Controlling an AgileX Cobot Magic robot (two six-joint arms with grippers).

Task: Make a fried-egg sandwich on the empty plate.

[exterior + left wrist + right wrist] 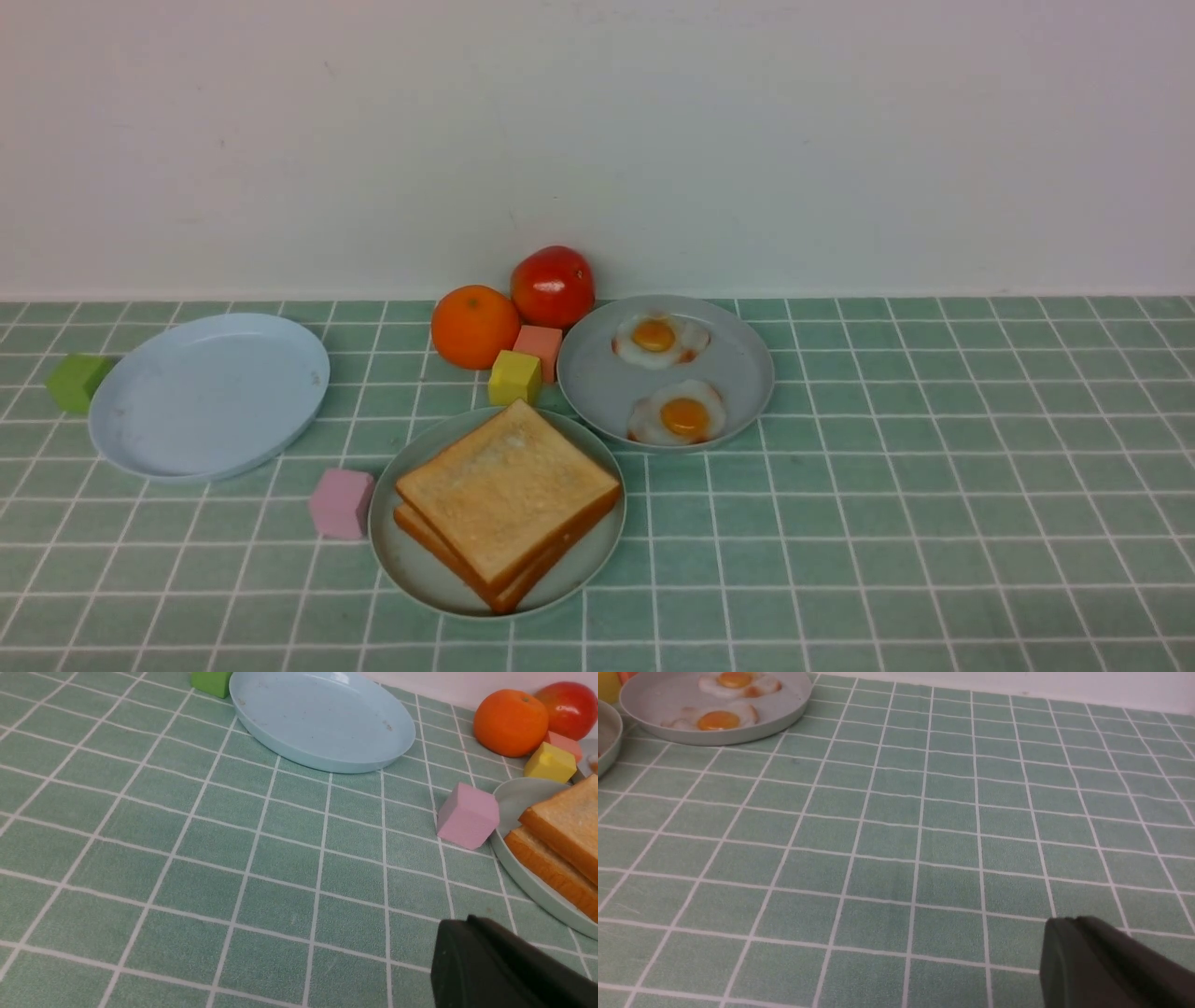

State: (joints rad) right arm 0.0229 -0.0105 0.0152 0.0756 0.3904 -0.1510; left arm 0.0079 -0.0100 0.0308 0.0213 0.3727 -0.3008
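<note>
An orange [474, 326], tomato [553, 285], and pink [539, 347], yellow [514, 377], lilac [342, 503], green [78, 381] cubes sit on the tiled bench [934, 523]; tomato at one o'clock from the orange.

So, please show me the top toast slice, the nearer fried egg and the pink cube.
top toast slice [509, 485], front view, middle of its upper face
nearer fried egg [685, 416], front view, on its yolk
pink cube [342, 506], front view, its near side

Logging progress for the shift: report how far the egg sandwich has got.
Done: nothing. The empty pale blue plate is bare. In hand: nothing; the left pincer and right pincer touch nothing. Left: both toast slices, stacked on the green plate, and one of the fried eggs from the grey plate.
</note>
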